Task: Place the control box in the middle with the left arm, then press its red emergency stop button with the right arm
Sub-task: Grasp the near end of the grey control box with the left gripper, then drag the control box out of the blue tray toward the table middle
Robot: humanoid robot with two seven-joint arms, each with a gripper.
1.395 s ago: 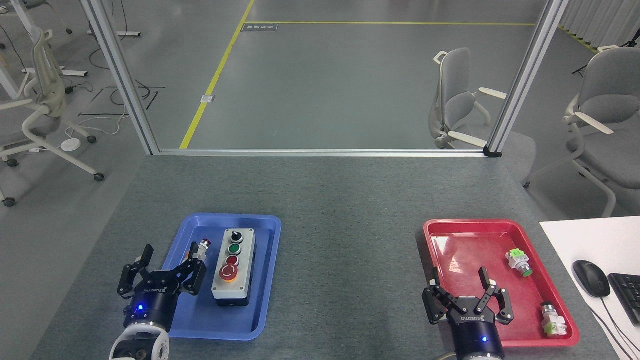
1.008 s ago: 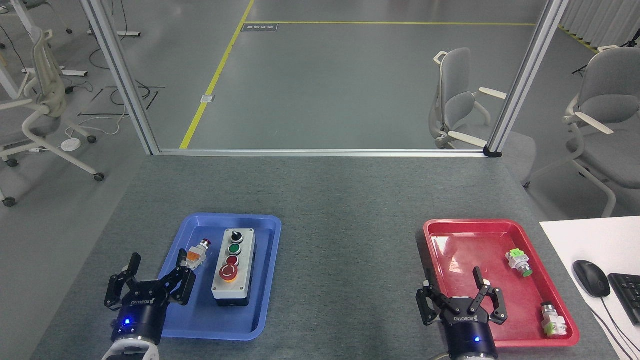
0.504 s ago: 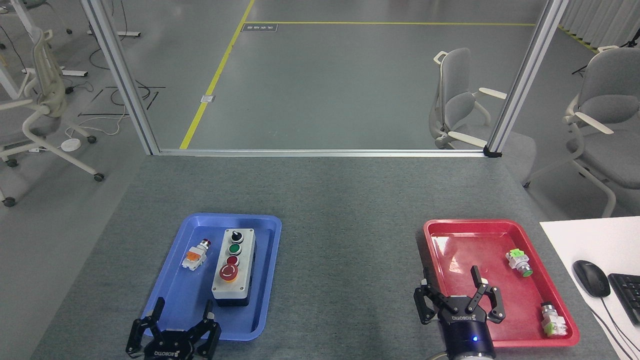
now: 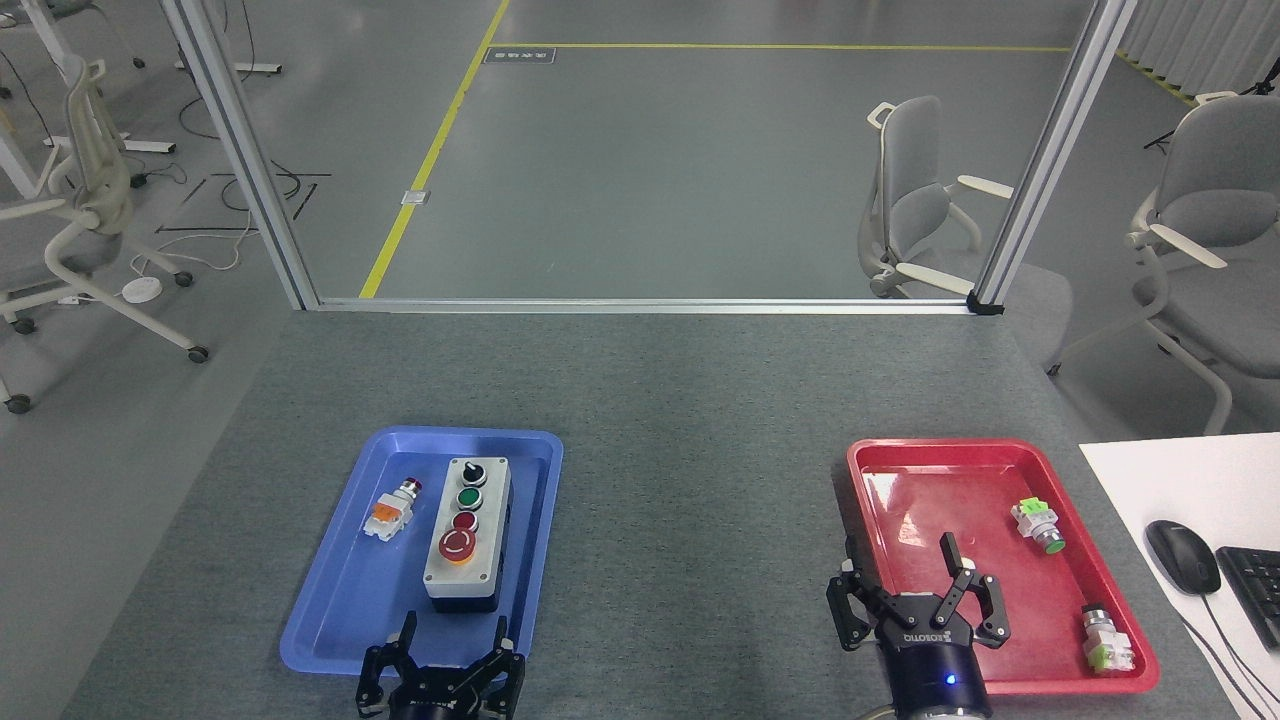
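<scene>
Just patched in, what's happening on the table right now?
Nothing is held. The control box sits in the blue tray beside a loose push-button part, its red emergency stop button untouched. The left gripper is open at the tray's near edge, just in front of the box. The right gripper hovers open over the near-left corner of the red tray. The middle of the table is bare.
</scene>
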